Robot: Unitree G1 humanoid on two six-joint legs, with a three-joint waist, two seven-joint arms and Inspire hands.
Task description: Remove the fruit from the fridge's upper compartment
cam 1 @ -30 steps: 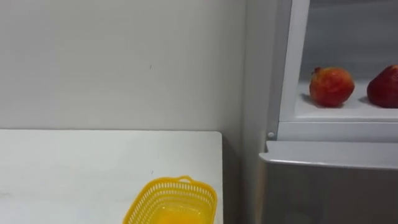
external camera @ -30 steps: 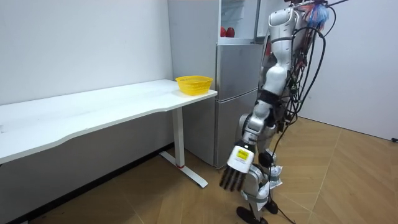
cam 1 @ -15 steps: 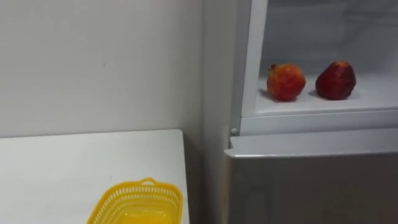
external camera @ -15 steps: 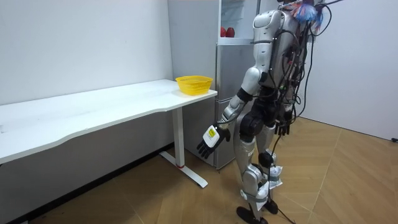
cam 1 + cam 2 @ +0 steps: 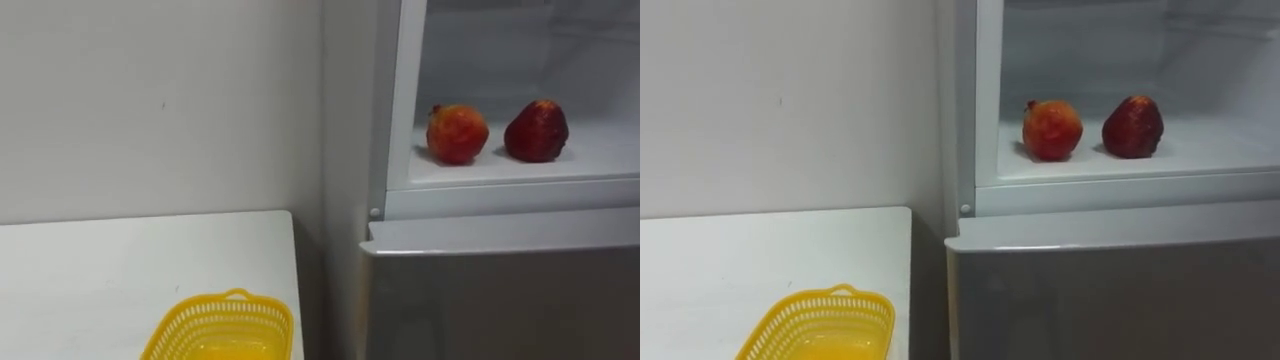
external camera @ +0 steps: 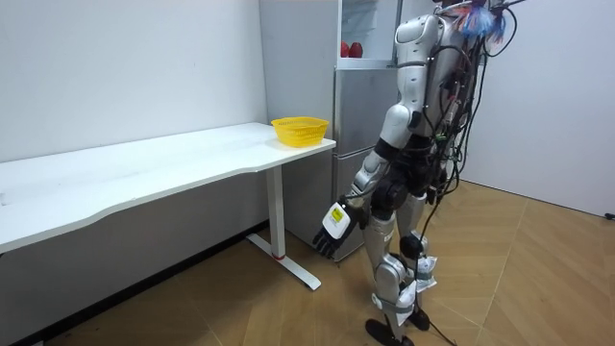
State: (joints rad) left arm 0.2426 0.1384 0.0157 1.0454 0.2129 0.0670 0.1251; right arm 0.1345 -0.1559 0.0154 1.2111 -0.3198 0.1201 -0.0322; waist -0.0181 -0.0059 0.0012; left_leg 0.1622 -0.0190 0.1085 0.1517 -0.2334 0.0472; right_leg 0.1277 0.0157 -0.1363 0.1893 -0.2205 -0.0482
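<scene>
Fruit waits in the upper fridge (image 5: 396, 110): an orange-red fruit (image 5: 457, 133) and a darker red fruit (image 5: 536, 130) lie on its shelf (image 5: 600, 165), close together but apart, at 2 o'clock in the eye view. A second ago the darker one was cut by the picture's right edge. The head has since turned, so both are now fully seen. A yellow basket (image 5: 222, 328) stands on the table (image 5: 100, 270) at 7 o'clock. From the room I see the left hand (image 6: 332, 229) is held low in front of the legs, with its fingers loose and holding nothing. I judge the robot is now squared to the fridge and the reach is not yet begun.
</scene>
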